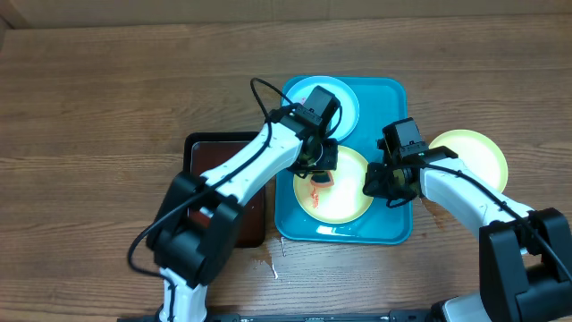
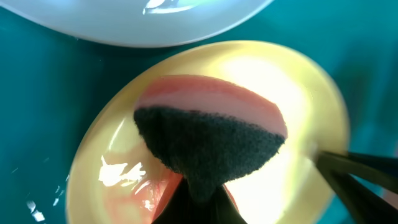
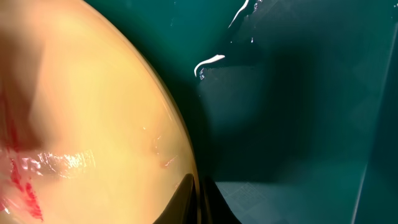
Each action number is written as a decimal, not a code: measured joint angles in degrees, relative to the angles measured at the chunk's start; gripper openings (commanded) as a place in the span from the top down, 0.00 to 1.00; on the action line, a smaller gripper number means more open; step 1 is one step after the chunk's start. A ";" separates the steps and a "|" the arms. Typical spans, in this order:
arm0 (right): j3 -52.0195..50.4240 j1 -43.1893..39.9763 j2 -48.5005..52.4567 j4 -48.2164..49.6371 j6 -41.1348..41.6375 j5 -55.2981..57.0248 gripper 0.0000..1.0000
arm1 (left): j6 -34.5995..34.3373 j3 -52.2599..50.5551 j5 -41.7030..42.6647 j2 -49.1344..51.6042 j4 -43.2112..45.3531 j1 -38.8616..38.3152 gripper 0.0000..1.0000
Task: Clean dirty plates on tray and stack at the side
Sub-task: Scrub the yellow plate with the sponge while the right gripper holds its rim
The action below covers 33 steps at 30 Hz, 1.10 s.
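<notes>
Close in, on the near half of the turquoise tray, a yellow-green plate lies flat, its inside smeared with red streaks and wet glints. The left fingers are closed on a sponge, pink on one face and dark scouring pad on the other. They hold it down against that plate near its middle, with the dark face turned toward the wrist camera. The right fingers are pinched shut on the same plate's right rim, where it meets the tray floor; from the left wrist view they show as dark prongs over that edge.

Just left of the turquoise tray sits a smaller black tray with a dark red-brown inside, partly covered by the left arm.

Farther back, in the far left part of the turquoise tray, a white plate with a pale mint rim rests just beside the yellow-green one, partly hidden under the left wrist.

Off to the right, outside the tray, a second yellow-green plate lies on the wood-grain table, with the right arm crossing over its near edge.
</notes>
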 measured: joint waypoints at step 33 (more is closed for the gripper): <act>0.00 0.26 0.00 -0.59 0.17 -0.17 0.96 | 2.62 5.49 14.23 9.14 -3.06 -1.62 0.96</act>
